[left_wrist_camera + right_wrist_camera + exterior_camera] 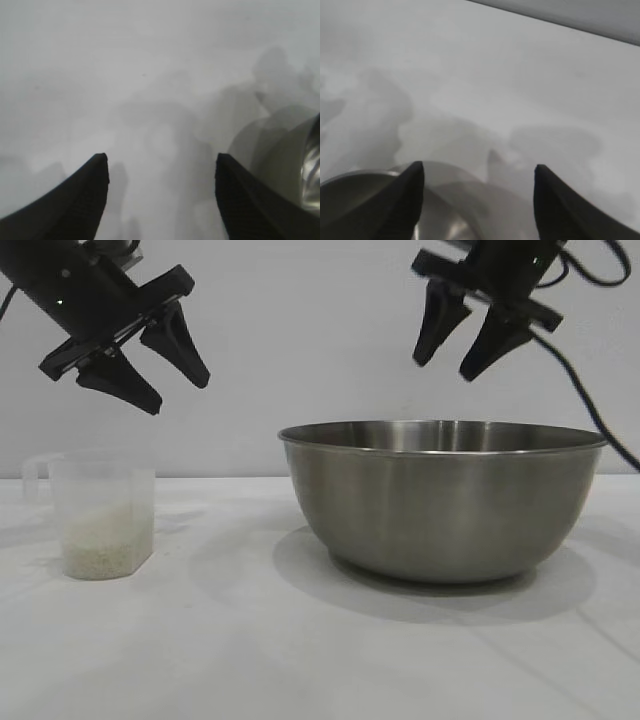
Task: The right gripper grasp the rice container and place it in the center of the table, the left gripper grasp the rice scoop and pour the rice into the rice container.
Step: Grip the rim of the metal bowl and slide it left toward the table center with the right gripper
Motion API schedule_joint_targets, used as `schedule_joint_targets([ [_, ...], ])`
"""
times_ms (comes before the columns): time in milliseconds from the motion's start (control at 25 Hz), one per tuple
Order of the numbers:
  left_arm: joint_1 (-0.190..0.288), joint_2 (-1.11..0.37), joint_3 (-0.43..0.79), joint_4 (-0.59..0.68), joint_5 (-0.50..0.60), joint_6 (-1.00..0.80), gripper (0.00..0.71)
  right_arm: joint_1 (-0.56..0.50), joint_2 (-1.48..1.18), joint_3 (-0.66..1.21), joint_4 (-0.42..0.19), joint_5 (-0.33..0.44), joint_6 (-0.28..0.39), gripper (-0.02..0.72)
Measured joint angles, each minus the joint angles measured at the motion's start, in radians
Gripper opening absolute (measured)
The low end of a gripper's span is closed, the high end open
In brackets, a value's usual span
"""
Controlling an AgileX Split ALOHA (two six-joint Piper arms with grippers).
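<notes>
Right gripper (468, 358) spread, empty, above steel bowl (443, 498) | left gripper (180, 390) spread, left of bowl, over rice scoop (100, 515) | risk: clumsy pinch tips scoop, spills rice (102, 545)

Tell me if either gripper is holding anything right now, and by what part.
Nothing is held. The left gripper and right gripper both hang open in the air.

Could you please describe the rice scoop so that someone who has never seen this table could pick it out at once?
Start from the big steel rice container on the white table, then look to the exterior view's left. There, below the open left gripper, stands the rice scoop. It is small, translucent plastic with a side handle, and holds white rice at its bottom.
</notes>
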Motion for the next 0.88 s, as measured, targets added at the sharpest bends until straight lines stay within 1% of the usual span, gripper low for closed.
schedule_joint_targets([
  [40,0.000,0.000,0.000,-0.006,0.000,0.002,0.443,-0.013,-0.017,-0.001,-0.002,0.028,0.000,0.449],
  [200,0.000,0.000,0.000,-0.029,0.000,0.002,0.443,-0.053,-0.057,-0.002,-0.011,0.189,0.001,0.449],
  [240,0.000,0.000,0.000,-0.029,0.000,0.002,0.443,-0.061,-0.057,-0.002,-0.017,0.229,0.010,0.449],
  [320,0.000,0.000,0.000,-0.036,0.000,0.002,0.443,-0.063,-0.060,-0.002,-0.051,0.276,0.048,0.449],
  [400,0.000,0.000,0.000,-0.040,0.000,0.002,0.443,-0.063,-0.062,-0.002,-0.087,0.293,0.063,0.449],
  [440,0.000,0.000,0.000,-0.040,0.000,0.002,0.443,-0.063,-0.062,-0.002,-0.095,0.295,0.068,0.449],
  [600,0.000,0.000,0.000,-0.040,0.002,0.002,0.443,-0.063,-0.064,-0.002,-0.107,0.300,0.076,0.449],
  [880,0.000,0.000,0.000,-0.042,0.002,0.002,0.443,-0.063,-0.075,-0.002,-0.108,0.302,0.076,0.449],
])
